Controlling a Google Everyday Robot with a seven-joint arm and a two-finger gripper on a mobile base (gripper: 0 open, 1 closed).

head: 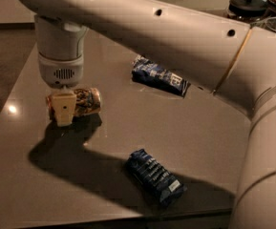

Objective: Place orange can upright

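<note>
The orange can (84, 101) lies on its side, held a little above the grey table (204, 128), with its shadow on the tabletop just below. My gripper (63, 112) hangs down from the wrist at the left side of the table and is shut on the can's left end. One cream finger (62, 108) covers the front of the can; the other finger is hidden behind it. The can's long axis runs left to right, its right end sticking out free.
A blue crinkled snack bag (155, 176) lies near the table's front edge. A second blue bag (159, 75) lies behind, under my arm. Dark-lidded glass jars (247, 6) stand at the back right. My arm spans the top and right of the view.
</note>
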